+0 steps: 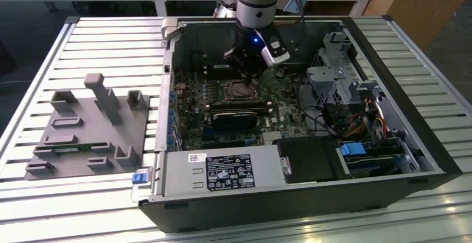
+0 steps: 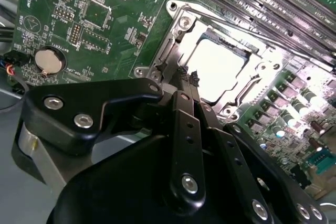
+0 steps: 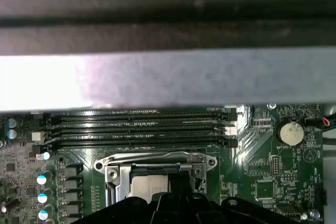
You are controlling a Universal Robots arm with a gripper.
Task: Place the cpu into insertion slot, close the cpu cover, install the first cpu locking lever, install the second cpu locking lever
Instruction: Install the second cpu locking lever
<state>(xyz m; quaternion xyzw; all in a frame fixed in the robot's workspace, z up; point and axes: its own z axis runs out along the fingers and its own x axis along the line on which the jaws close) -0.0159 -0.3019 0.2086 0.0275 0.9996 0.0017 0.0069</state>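
Observation:
The cpu (image 2: 218,69) lies flat in the insertion slot (image 1: 240,91) on the green motherboard, its pale face up. The silvery cpu cover (image 2: 262,69) lies down around the chip as a frame, and the chip shows through its cut-out. In the first wrist view the cpu (image 3: 148,186) sits under the cover's front bar (image 3: 157,158). My gripper (image 2: 188,74) hangs just above the socket's edge, beside a thin metal lever (image 2: 160,59). Its black fingers (image 2: 184,124) stand pressed together. They pinch nothing. In the exterior view the gripper (image 1: 246,73) sits just behind the socket.
Long black memory slots (image 3: 142,129) run beside the socket, and a coin battery (image 3: 290,132) lies further along the board. The case wall (image 3: 168,77) stands close behind. A power supply (image 1: 221,171) and a drive cage (image 1: 339,83) fill the case. A grey fixture block (image 1: 88,127) rests on the slatted table.

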